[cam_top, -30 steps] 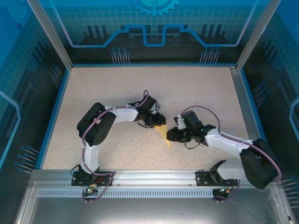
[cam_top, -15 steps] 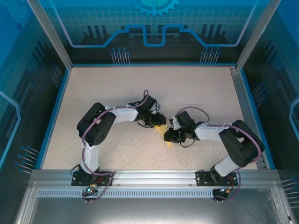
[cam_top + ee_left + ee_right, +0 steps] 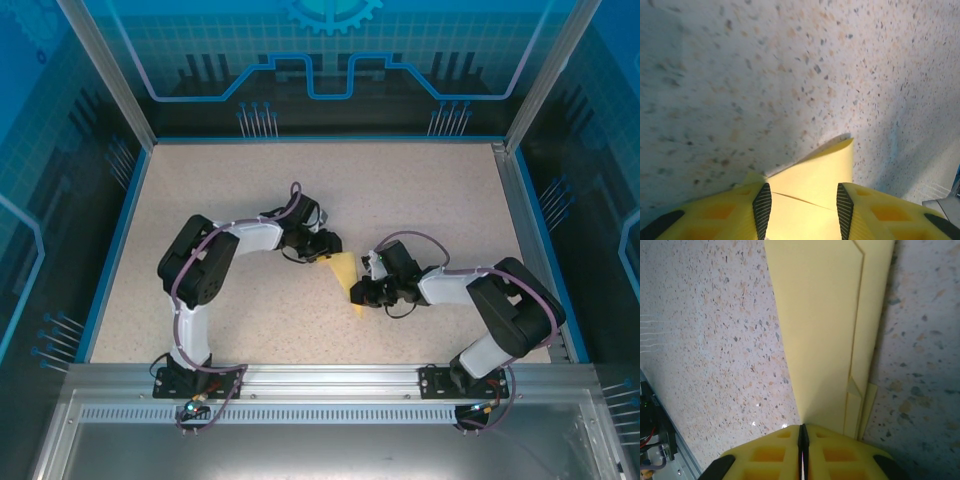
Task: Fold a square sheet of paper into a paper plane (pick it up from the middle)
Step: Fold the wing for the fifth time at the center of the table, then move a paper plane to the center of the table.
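Note:
The paper plane is pale-yellow paper folded into a narrow wedge, lying on the speckled table with its point toward the near edge. My left gripper sits at its wide far end, open. In the left wrist view the plane's layered end lies between the black pads without touching them. My right gripper is at the pointed near end. In the right wrist view the right gripper is shut, with a raised fold of the plane running into its closed jaws.
Bare speckled tabletop surrounds the paper. A blue rim and metal frame posts bound the table. The aluminium rail carrying both arm bases runs along the near edge.
My right gripper has closed down onto the plane's fold near the point. The left gripper has drawn back to the left, uncovering the wide end, and opened slightly.

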Action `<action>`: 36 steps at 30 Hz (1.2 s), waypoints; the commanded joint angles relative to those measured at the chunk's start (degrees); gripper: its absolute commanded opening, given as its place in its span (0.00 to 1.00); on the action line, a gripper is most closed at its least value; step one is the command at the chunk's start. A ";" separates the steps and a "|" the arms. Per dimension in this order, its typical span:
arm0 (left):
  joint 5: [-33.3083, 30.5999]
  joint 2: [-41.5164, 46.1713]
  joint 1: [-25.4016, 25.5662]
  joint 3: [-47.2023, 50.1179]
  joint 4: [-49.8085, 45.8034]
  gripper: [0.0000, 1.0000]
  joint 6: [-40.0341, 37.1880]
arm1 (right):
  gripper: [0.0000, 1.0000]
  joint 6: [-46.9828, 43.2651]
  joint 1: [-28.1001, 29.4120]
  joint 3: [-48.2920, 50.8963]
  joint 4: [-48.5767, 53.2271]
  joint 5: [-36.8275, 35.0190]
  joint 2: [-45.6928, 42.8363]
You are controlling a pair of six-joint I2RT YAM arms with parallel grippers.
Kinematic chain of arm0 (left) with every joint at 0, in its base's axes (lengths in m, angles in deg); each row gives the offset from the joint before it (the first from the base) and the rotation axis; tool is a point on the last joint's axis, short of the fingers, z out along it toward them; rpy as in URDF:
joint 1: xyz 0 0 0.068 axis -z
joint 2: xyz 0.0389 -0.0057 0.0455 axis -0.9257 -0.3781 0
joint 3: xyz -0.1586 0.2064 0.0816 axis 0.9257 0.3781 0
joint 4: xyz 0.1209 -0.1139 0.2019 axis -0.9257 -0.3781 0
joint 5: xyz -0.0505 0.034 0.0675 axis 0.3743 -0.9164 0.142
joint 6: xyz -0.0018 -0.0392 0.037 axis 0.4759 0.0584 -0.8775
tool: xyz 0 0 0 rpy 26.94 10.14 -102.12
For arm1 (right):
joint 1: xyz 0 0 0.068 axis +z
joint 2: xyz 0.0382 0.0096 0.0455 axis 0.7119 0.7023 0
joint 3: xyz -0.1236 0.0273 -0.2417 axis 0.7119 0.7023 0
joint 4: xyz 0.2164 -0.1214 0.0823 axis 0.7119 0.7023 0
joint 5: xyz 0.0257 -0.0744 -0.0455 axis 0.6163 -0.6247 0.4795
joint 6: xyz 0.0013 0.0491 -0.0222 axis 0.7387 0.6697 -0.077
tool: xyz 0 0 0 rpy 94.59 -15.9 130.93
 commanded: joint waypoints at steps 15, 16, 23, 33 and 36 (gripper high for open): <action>-5.20 11.53 -4.42 4.59 -2.78 0.52 -0.57 | 0.19 2.65 2.97 -0.56 1.63 2.38 -1.32; -5.12 12.66 -4.28 5.49 -2.89 0.53 0.41 | 0.19 3.17 3.14 -0.44 1.99 0.61 -2.86; -12.11 17.77 2.54 5.81 -12.42 0.63 4.45 | 0.33 5.39 0.71 4.44 10.90 -17.38 -21.69; -27.36 7.80 15.85 -10.29 -32.69 0.67 8.20 | 0.42 3.72 -9.12 7.60 15.06 -13.81 -26.02; -27.75 6.31 16.81 -12.44 -33.92 0.68 9.62 | 0.44 3.84 -9.11 8.72 13.36 -12.52 -25.80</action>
